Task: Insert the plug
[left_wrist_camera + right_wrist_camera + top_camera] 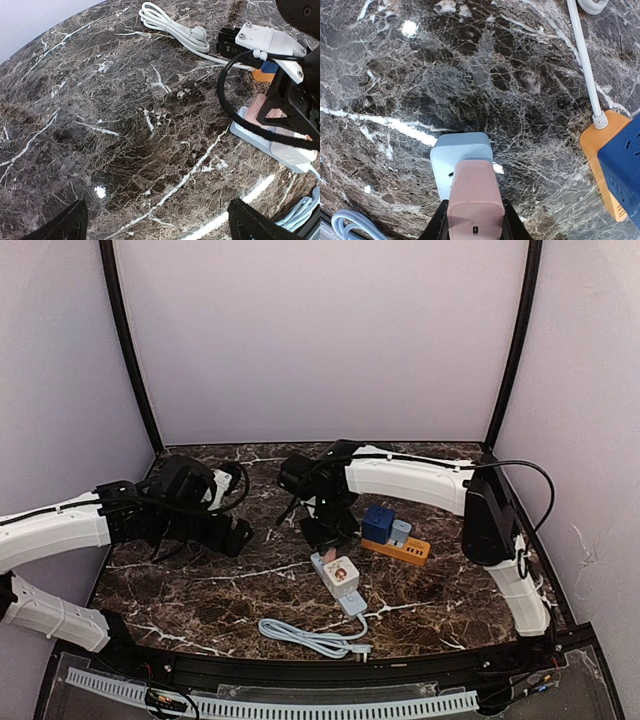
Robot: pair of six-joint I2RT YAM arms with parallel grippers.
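Note:
A pink plug (475, 200) is held between my right gripper's (475, 217) fingers, directly over the far end of a pale blue-white power strip (460, 152). I cannot tell whether its prongs are in the socket. In the top view the right gripper (325, 537) stands over the strip's (338, 580) far end at the table's middle. The left wrist view shows the plug (259, 107) on the strip (280, 147) from the side. My left gripper (240, 537) is open and empty, hovering left of the strip over bare marble (160, 227).
An orange power strip (400, 549) with a blue adapter (377, 523) lies just right of the white strip, also in the right wrist view (600, 150). The strip's pale cable (315, 638) is coiled near the front edge. A white cable (170, 25) lies beyond.

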